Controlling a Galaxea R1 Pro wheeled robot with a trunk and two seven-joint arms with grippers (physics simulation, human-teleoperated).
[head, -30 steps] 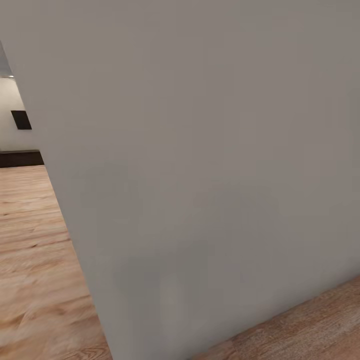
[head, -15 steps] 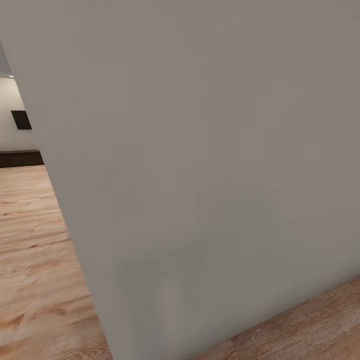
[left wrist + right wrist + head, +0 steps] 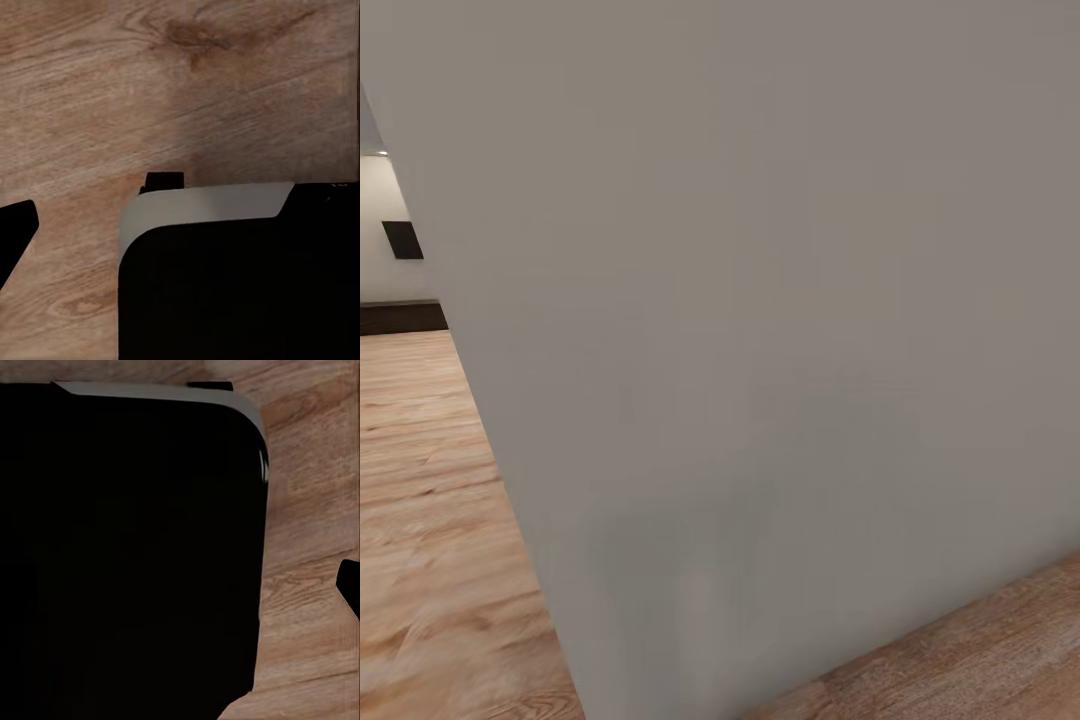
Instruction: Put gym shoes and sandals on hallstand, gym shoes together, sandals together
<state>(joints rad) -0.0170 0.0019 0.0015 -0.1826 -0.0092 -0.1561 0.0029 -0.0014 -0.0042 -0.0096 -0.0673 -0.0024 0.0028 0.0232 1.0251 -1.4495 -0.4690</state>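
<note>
Presently the head view is dominated by a plain grey wall (image 3: 780,330), seen at very close range and slanting across the frame. Left of the wall, the corridor floor (image 3: 430,520), light brown wood-grain planking, runs back toward a far white wall (image 3: 382,215). On that far wall, beyond the grey wall's left edge, hangs a small dark rectangular panel (image 3: 403,240), and below it a low dark unit (image 3: 400,316) stands at the floor line. A further strip of the same planking shows at the foot of the grey wall on its right side.

The left wrist view looks down on the planking, with a large black body edged in pale grey (image 3: 240,277), apparently part of the robot itself, covering much of the frame. A black pointed shape at the frame edge (image 3: 15,232) may be a fingertip of the left gripper; whether that gripper is parted or holding anything cannot be told.

The right wrist view shows a similar black rounded body (image 3: 127,555) over the floor, and a small black shape at the edge (image 3: 349,585). The right gripper's opening and contents likewise cannot be told.
</note>
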